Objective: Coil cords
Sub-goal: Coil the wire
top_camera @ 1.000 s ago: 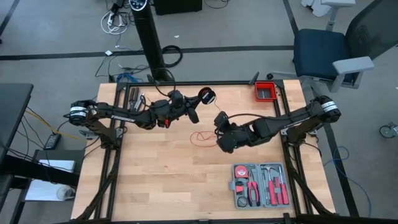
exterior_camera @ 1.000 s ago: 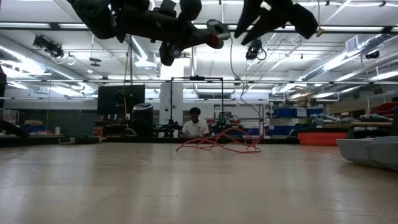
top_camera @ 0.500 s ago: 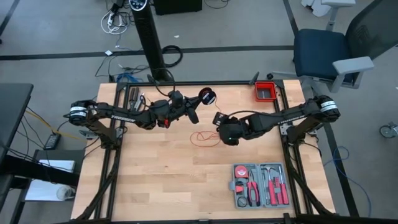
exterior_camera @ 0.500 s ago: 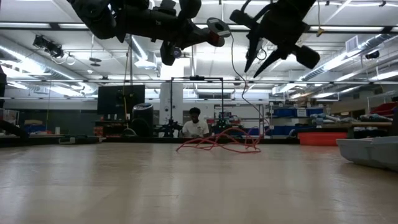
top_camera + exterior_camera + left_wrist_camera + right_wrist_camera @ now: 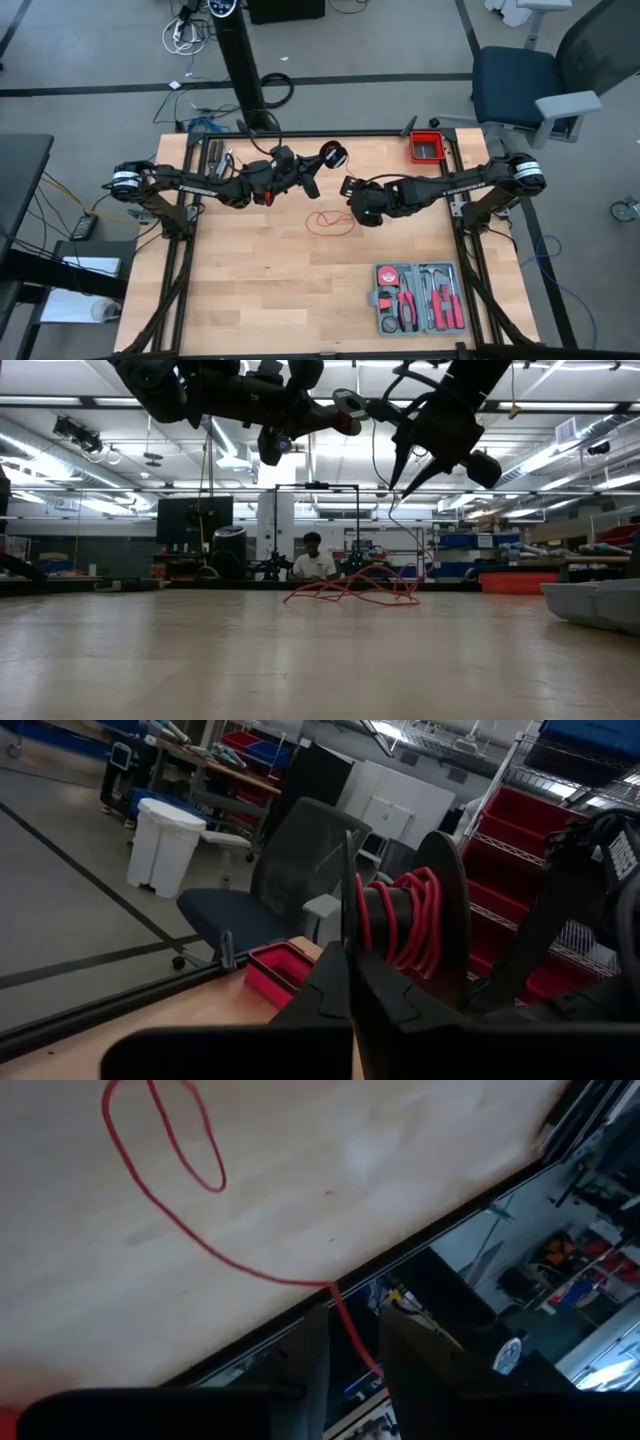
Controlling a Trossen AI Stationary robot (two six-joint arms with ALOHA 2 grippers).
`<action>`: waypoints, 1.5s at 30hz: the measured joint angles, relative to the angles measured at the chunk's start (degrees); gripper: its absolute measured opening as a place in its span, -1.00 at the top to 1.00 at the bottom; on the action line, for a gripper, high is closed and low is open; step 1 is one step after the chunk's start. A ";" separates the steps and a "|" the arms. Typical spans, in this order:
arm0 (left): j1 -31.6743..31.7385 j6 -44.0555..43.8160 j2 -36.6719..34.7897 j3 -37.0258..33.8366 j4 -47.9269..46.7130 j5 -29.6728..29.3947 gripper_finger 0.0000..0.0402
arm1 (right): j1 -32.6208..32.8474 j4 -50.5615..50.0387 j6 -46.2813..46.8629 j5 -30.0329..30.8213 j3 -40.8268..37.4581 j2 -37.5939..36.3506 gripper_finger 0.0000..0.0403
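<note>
red cord point(image 5: 329, 220) on wooden table point(image 5: 260, 290)

The cord point(image 5: 330, 221) is bright red against the pale, light-grained wood of the table point(image 5: 260, 290). A black spool point(image 5: 333, 155) carries red windings. Both arms are black. The tool case point(image 5: 420, 297) is grey with red-handled tools, and the bin point(image 5: 428, 147) at the far right corner is red.
</note>
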 joint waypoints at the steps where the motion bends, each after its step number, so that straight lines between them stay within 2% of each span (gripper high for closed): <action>1: 0.00 -0.01 0.00 0.01 -0.02 0.00 1.00 | -0.23 -0.01 -0.62 0.06 0.00 0.00 0.57; 4: 0.00 -0.02 0.00 0.00 -0.15 0.67 1.00 | -0.35 0.21 1.11 1.78 -0.02 0.00 0.58; 11: 0.00 0.35 0.00 0.00 -1.82 0.86 1.00 | 3.85 0.50 23.29 4.83 -0.02 0.00 0.61; 19: 0.00 0.26 0.04 0.00 -2.92 0.86 1.00 | 8.53 -2.91 28.23 14.48 -0.02 0.00 0.63; 22: 0.00 0.24 0.04 0.00 -2.56 0.87 1.00 | 7.81 -2.94 35.61 16.23 -0.02 -0.33 0.63; 27: 0.00 0.24 0.04 0.00 -2.63 0.87 1.00 | 5.61 -3.35 54.45 12.63 -0.02 -2.90 0.63; 33: -0.02 1.79 0.04 0.00 -1.87 0.85 1.00 | 4.05 -6.18 70.13 14.14 -0.02 -6.64 0.63; 37: -0.17 3.39 0.04 0.00 -0.70 0.83 1.00 | 3.00 -4.36 80.03 6.41 -0.02 -10.18 0.63; 40: -0.36 4.66 0.04 0.00 0.19 0.77 1.00 | 2.19 -4.00 83.81 2.69 -0.02 -11.88 0.63; 45: -0.51 4.76 0.04 0.00 1.66 0.63 1.00 | 1.98 -0.16 84.41 1.12 -0.02 -11.99 0.63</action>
